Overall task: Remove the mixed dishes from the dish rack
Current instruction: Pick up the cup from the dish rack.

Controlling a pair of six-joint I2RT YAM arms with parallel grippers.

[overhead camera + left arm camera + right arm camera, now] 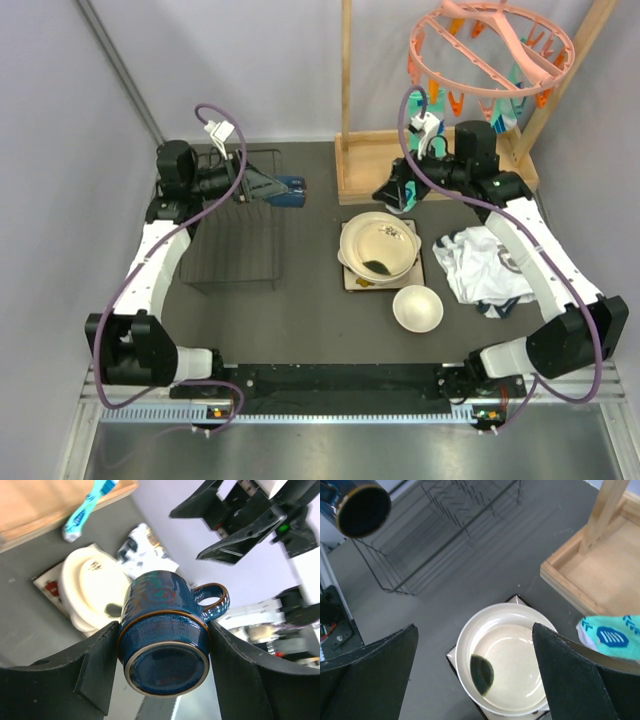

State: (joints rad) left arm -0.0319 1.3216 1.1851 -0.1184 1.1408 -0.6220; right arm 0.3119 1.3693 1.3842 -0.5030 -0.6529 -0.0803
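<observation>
The dark blue mug [165, 635] was tipped on its side in the air, just past the right edge of the black dish rack [235, 225]. The left hand [270, 187] squeezed it between both fingers. The right hand [398, 195] hung wide open, holding nothing, over the big cream dishes [378, 245] stacked on the surface [310, 300]. The small white bowl [418, 308] sat near them.

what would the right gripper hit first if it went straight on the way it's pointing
Most likely the black dish rack. In its wrist view, the top bowl sits below the right gripper's path, and the rack lies ahead. Depth is unclear, but nothing shows in between.
</observation>
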